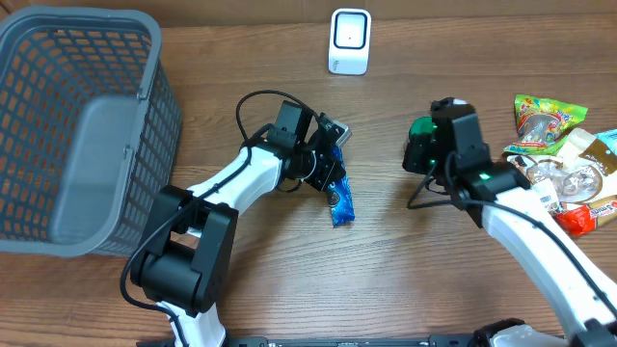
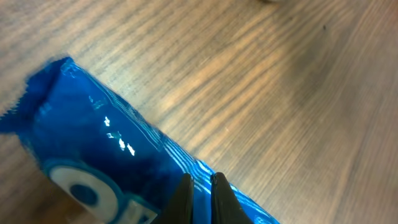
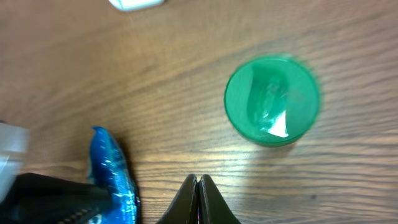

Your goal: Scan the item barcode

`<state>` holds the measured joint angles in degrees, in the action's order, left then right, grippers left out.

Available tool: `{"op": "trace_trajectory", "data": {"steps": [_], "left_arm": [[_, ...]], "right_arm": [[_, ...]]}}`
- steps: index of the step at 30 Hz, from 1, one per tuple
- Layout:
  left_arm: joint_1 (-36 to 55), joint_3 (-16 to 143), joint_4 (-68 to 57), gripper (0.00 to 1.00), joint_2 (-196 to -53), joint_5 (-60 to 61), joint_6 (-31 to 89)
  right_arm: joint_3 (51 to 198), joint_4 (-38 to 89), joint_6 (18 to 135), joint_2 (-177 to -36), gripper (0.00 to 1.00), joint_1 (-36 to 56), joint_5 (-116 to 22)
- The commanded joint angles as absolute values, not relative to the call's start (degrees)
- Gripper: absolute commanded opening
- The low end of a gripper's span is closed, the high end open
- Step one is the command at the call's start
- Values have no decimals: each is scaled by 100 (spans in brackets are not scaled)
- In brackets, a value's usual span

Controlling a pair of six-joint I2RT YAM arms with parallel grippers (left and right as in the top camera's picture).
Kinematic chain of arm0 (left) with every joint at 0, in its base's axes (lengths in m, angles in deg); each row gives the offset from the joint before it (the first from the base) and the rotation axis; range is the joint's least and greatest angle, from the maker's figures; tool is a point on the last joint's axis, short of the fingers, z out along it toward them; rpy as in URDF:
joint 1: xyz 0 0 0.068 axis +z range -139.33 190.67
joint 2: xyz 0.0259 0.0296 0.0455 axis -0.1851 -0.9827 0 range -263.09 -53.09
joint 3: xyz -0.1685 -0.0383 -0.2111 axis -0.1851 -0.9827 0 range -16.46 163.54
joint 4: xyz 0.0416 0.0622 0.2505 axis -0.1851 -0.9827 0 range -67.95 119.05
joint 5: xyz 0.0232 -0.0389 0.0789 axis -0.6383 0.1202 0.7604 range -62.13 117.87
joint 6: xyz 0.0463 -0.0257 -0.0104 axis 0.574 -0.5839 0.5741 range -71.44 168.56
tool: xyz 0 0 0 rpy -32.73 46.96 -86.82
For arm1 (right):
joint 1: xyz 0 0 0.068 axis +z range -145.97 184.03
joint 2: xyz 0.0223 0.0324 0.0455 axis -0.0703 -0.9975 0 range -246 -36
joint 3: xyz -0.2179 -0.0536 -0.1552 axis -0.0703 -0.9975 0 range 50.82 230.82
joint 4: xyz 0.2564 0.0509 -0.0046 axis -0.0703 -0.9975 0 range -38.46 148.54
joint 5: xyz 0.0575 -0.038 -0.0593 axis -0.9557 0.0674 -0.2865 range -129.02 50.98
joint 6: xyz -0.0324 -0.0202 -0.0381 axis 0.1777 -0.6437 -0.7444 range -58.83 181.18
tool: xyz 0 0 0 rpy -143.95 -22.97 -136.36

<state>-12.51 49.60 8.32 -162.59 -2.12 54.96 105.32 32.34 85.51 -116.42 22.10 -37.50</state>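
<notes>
My left gripper (image 1: pixel 328 176) (image 2: pixel 199 182) is shut just above a shiny blue snack packet (image 1: pixel 340 202) (image 2: pixel 106 149) on the wooden table. The packet also shows at the lower left of the right wrist view (image 3: pixel 112 177). A white barcode scanner (image 1: pixel 349 40) stands at the table's far edge, its corner visible at the top of the right wrist view (image 3: pixel 137 3). My right gripper (image 1: pixel 416 156) (image 3: pixel 198 180) is shut with nothing between its fingers, well above the table. A green round lid-like thing (image 1: pixel 421 128) (image 3: pixel 272 99) lies just ahead of it.
A large grey mesh basket (image 1: pixel 159 87) fills the left side. A heap of snack packets and wrapped items (image 1: pixel 559 164) lies at the right edge. Bare wood lies between the scanner and both grippers.
</notes>
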Motion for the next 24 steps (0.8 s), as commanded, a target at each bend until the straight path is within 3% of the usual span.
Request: {"op": "trace_trajectory", "data": {"steps": [1,3,4,5,6,11,14,16,24], "left_arm": [[-1299,5498,358,4,-15983,-348,5336],[-1363,5762,-307,5,-15745,157,5161],[-1402,5839,-619,16,-15610,515,5010],[-1454,5882,-969,39,-15430,1016,4720],[-1498,5880,-1255,46,-15260,1460,4407],[-1671,5550,-1852,54,-14589,2163,3279],[-1734,5069,-1458,72,-14584,2170,2774],[-1750,4641,-956,78,-14705,2043,2479],[-1750,4177,413,86,-15328,1748,1924]], "right_arm": [[10541,3166,8363,-11540,5,2197,-3606],[10541,3107,8365,-11544,5,2194,-3603],[10541,3070,8363,-11546,5,2194,-3601],[10541,3026,8363,-11546,5,2194,-3601],[10541,2994,8363,-11546,5,2194,-3586],[10541,2893,8365,-11546,5,2194,-3457],[10541,2908,8365,-11546,5,2197,-3461],[10541,2908,8365,-11546,5,2197,-3461],[10541,2908,8365,-11546,5,2197,-3708]]}}
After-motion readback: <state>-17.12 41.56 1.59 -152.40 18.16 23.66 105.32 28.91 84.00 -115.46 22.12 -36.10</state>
